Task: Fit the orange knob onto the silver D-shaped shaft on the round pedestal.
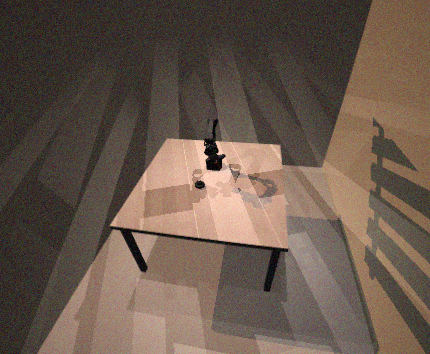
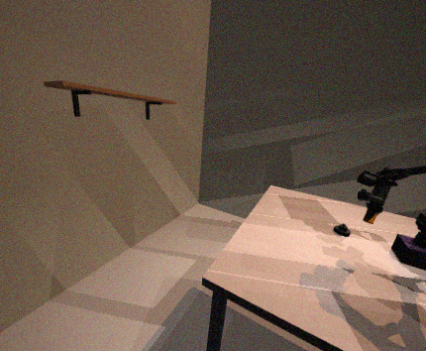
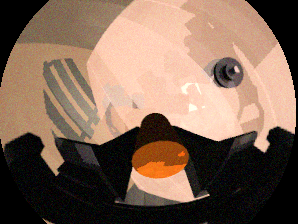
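The orange knob (image 2: 372, 218) (image 3: 160, 162) is held between the fingers of my gripper (image 2: 370, 216) (image 3: 155, 129), which is shut on it. A round orange face of the knob shows in the wrist view, with a dark shaded part beyond it. The knob is in the air above the table, between the pedestal and the arm's base in the exterior view. The dark round pedestal (image 1: 200, 185) (image 2: 342, 231) (image 3: 222, 80) stands on the table, apart from the knob. Its shaft (image 3: 235, 70) stands up at its middle. The knob's hole and both flat sides cannot be made out.
The table (image 1: 169, 220) (image 2: 257, 248) carries the arm's base (image 1: 214, 163) (image 2: 417, 254) behind the pedestal in the top view. Strong light patches and shadows cross the table. A wooden shelf (image 2: 113, 92) is on the wall, away from the table.
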Tool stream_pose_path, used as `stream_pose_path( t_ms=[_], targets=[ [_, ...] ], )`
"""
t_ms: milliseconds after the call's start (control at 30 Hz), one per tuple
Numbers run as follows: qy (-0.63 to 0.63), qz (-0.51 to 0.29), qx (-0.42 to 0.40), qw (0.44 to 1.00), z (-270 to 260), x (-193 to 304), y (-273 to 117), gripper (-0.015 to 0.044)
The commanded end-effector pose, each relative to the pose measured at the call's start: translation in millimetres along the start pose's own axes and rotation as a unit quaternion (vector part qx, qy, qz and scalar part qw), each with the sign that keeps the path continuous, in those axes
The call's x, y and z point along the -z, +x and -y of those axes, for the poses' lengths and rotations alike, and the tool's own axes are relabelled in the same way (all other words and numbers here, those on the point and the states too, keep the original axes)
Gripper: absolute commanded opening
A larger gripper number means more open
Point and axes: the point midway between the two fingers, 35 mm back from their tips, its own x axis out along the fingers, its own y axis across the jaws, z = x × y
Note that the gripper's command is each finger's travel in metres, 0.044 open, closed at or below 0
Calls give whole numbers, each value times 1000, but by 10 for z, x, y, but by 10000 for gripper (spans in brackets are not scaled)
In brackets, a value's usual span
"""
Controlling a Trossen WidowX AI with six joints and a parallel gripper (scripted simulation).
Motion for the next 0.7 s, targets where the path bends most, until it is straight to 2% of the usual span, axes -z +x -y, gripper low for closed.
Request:
stream_pose_path(
  t_ms=[0, 500, 667],
  targets=[
    [0, 5, 49, 999, -11, -15, 60, 0],
    [1, 4, 236, 972, 32, -13, 383, 0],
    [1, 4, 236, 972, 80, -36, 522, 0]
  ],
)
